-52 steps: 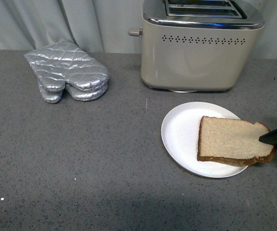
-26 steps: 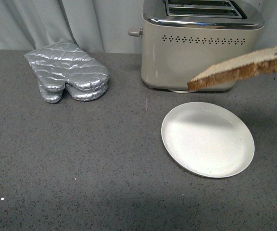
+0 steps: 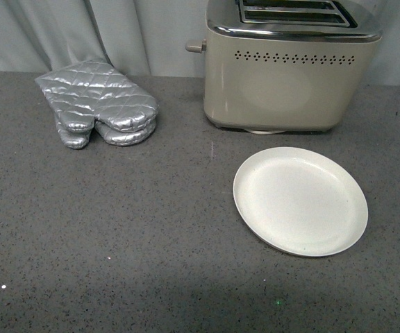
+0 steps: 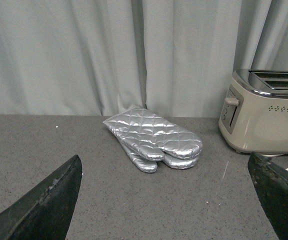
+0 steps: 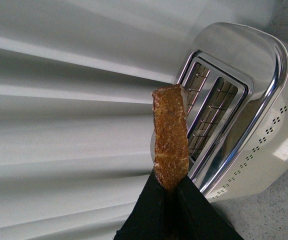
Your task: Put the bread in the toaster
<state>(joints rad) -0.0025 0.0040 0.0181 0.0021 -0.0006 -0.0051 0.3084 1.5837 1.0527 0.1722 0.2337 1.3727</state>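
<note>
The beige toaster [image 3: 290, 69] with a chrome top stands at the back right of the counter; both slots are empty. It also shows in the left wrist view [image 4: 264, 117] and the right wrist view [image 5: 244, 115]. My right gripper [image 5: 170, 192] is shut on the bread [image 5: 170, 135], seen edge-on with its brown crust, held in the air near the toaster's slots. Neither the bread nor either arm shows in the front view. My left gripper [image 4: 166, 200] is open and empty above the counter, facing the oven mitt.
An empty white plate [image 3: 300, 200] lies in front of the toaster. A silver quilted oven mitt [image 3: 97, 103] lies at the back left, also in the left wrist view [image 4: 154, 137]. A grey curtain hangs behind the counter.
The bread was lifted off the plate, rose past the toaster's front and left the front view. The plate is now empty.
</note>
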